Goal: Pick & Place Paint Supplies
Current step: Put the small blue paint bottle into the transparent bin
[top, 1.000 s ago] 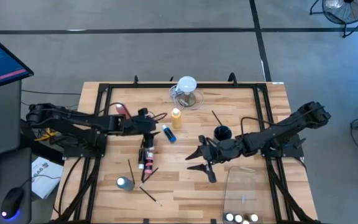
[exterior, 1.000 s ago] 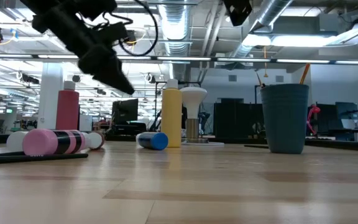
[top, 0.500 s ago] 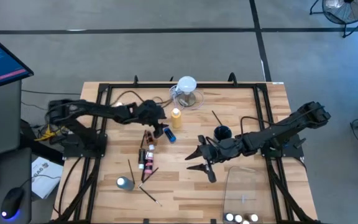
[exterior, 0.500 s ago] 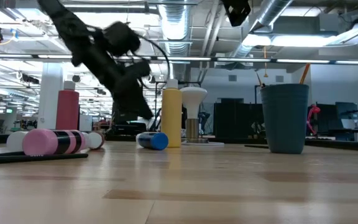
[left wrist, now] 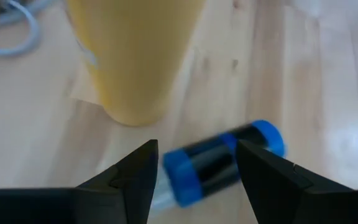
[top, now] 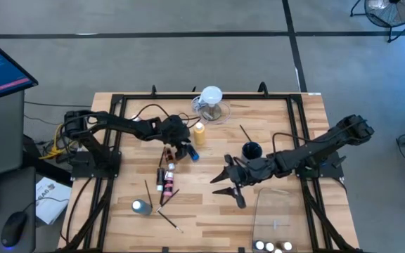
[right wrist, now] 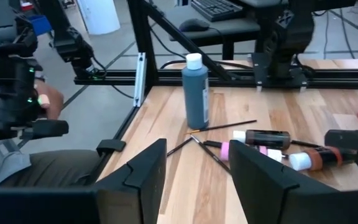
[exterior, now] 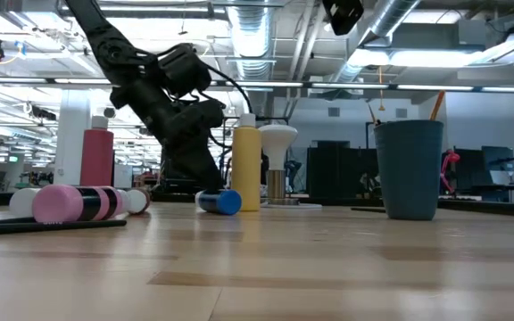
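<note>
A small white-capped blue paint bottle [left wrist: 222,160] lies on its side on the wooden table, next to an upright yellow squeeze bottle [left wrist: 135,56]. My left gripper [left wrist: 194,180] hangs open just above the blue bottle [top: 191,152], one finger on either side of it, slanting down from the table's left. In the low view the gripper [exterior: 199,176] stands close behind the bottle [exterior: 219,201]. My right gripper [top: 227,185] waits open above the table's middle right with nothing between its fingers [right wrist: 194,180].
Pink and brown bottles [top: 166,172] lie near the table's middle. A teal bottle [top: 140,206] stands near the front left, with thin brushes [top: 169,219] beside it. A dark cup [top: 252,150], a white lamp [top: 211,102] and a clear tray [top: 278,218] stand at the right and back.
My left gripper has come down and toward the table's right, onto the blue bottle beside the yellow one, rolling its wrist as it went. Its fingers have stayed open. The bottles have not moved.
</note>
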`<state>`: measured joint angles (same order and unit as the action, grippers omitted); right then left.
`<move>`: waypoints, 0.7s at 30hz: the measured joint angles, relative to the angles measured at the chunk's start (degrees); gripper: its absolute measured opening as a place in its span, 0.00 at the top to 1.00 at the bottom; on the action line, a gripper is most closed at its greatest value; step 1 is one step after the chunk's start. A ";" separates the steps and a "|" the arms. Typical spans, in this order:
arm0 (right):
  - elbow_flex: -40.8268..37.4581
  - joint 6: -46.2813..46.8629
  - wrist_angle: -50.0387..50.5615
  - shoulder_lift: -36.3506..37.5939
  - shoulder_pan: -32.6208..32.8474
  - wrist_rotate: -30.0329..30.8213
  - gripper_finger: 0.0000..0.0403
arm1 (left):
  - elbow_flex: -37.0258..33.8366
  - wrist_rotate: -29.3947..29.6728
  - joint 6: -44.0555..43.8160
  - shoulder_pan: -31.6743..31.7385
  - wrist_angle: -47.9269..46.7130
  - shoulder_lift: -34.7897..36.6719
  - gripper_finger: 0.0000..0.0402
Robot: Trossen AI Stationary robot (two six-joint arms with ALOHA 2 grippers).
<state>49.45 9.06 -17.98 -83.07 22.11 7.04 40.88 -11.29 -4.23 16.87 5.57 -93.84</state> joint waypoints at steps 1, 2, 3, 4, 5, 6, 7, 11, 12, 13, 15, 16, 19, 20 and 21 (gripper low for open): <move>0.00 0.00 -0.13 0.00 0.08 -0.05 0.59 | -0.01 -0.32 -0.47 -0.21 -0.57 0.00 0.49; 0.00 0.00 -0.19 0.00 0.17 -0.10 0.59 | -0.10 -0.39 -0.72 -0.48 -0.75 0.01 0.49; 0.00 0.00 -0.23 0.00 0.40 -0.10 0.59 | -0.17 -0.62 -1.00 -0.83 -0.86 0.00 0.49; 0.00 0.00 -0.31 0.00 0.41 -0.10 0.59 | -0.31 -0.66 -1.33 -1.19 -0.90 0.01 0.49; 0.00 0.00 -0.46 0.00 0.41 -0.10 0.59 | -0.40 -0.68 -1.65 -1.51 -1.19 0.00 0.49; 0.00 0.00 -0.54 0.00 0.43 -0.10 0.60 | -0.46 -0.70 -1.84 -1.85 -1.62 0.00 0.49; 0.00 0.00 -0.53 0.00 0.52 -0.08 0.60 | -0.48 -0.67 -2.04 -2.26 -2.22 0.01 0.49; 0.00 0.00 -0.54 0.00 0.74 -0.07 0.60 | -0.50 -0.63 -2.09 -4.51 -3.80 0.00 0.49; 0.00 0.00 -0.52 0.00 0.76 -0.07 0.60 | -0.50 -0.65 -1.91 -5.15 -3.84 0.01 0.49; 0.00 0.00 -0.52 0.00 0.76 -0.07 0.60 | -0.50 -0.63 -1.37 -5.74 -3.87 0.02 0.49; 0.00 0.00 -0.54 0.00 0.74 -0.07 0.60 | -0.50 -0.32 0.07 -6.90 -4.00 0.01 0.49; 0.00 0.00 -0.52 0.00 0.74 -0.07 0.60 | -0.50 0.10 0.40 -7.52 -4.20 0.00 0.49; 0.00 0.49 -0.52 0.00 0.74 -0.03 0.60 | -0.50 1.86 0.83 -9.59 -5.53 0.02 0.49; 0.00 0.93 -0.50 0.00 0.74 -0.03 0.60 | -0.50 2.86 0.92 -10.37 -6.37 0.01 0.49; 0.00 0.99 -0.51 0.00 0.74 -0.03 0.60 | -0.50 4.25 0.94 -11.21 -7.31 0.02 0.49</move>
<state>49.45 10.05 -18.50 -83.07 22.85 7.01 40.38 -7.05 -3.29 5.65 -1.73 -93.82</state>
